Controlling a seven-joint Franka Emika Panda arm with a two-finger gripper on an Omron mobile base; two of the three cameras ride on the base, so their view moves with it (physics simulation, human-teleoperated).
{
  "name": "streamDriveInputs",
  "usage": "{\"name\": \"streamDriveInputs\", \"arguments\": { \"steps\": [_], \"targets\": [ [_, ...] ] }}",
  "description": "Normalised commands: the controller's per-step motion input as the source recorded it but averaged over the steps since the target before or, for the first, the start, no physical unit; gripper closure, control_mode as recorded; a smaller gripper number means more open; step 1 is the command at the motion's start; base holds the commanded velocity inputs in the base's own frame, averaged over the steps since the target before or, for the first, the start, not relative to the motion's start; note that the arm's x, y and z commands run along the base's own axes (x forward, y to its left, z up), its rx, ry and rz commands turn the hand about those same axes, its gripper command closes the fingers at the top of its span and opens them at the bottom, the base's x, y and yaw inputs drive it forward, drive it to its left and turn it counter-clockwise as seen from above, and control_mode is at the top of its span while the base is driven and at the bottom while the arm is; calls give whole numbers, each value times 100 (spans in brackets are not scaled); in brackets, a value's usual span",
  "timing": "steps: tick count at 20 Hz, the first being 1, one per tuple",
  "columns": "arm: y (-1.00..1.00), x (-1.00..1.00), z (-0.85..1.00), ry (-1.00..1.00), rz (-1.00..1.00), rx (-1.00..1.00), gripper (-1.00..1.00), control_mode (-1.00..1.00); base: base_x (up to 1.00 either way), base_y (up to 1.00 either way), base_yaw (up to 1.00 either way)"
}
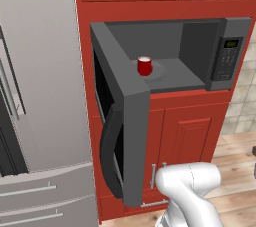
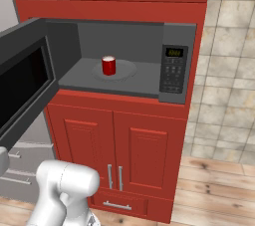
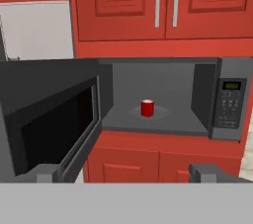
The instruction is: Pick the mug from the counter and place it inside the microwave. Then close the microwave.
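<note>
Gripper (image 3: 126,172) parted, well short of mug (image 3: 147,108) inside microwave (image 3: 163,119).

- The microwave (image 1: 200,73) floor carries a round turntable plate (image 2: 127,70) at its middle.
- The mug (image 1: 144,66) stands upright on that plate, well left of the keypad panel (image 2: 173,69).

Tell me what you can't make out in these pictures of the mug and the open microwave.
- Mug handle: too small to find in the right base or hand view.
- Microwave display digits: blurred in every view.
- Microwave door: cut off by the left edge in the right base and hand views.
- Gripper: its fingertips barely clear the bottom of the hand view.
</note>
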Motion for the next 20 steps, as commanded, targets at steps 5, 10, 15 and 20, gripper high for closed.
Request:
{"name": "streamDriveInputs", "arguments": {
  "steps": [5,10,15,20],
  "targets": [
    [26,-32,0,-14,0,0,-100,-100,0,0,0],
    [39,-34,0,-12,0,0,-100,-100,0,0,0],
    [59,-3,0,-2,-2,0,-100,-100,0,0,0],
    [66,0,0,0,-7,-1,-100,-100,0,0,0]
  ]
}}
